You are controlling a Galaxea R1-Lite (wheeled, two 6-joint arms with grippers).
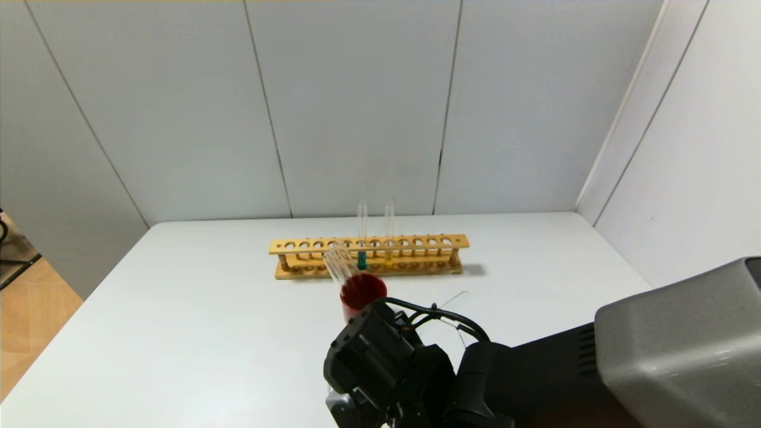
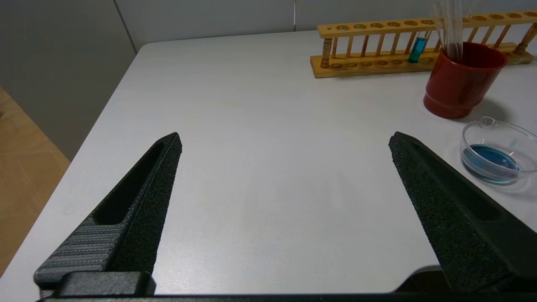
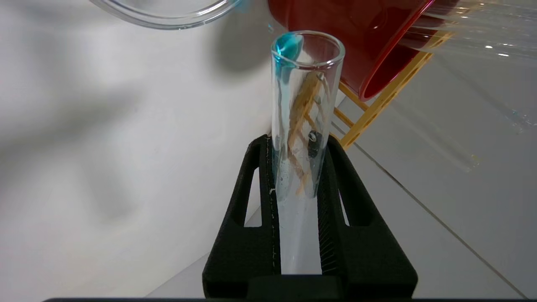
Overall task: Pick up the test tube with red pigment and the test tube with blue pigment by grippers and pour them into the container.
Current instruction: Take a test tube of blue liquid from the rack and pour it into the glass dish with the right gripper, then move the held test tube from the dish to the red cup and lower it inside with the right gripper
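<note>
Tipping the blue tube beside the beaker

Head view: your right gripper (image 1: 386, 356) works near the dark-red cup (image 1: 363, 291). Left wrist view: your left gripper (image 2: 285, 144) gapes wide, idle; the low clear glass container (image 2: 499, 151) holds blue liquid. Right wrist view: jaws clamp the thin clear glass test tube with blue pigment (image 3: 300, 126), nearly drained; its wet lip could drip outside the rim.

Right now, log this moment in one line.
right gripper: shut on blue-pigment tube | container: blue liquid inside | left gripper: open, idle
</note>
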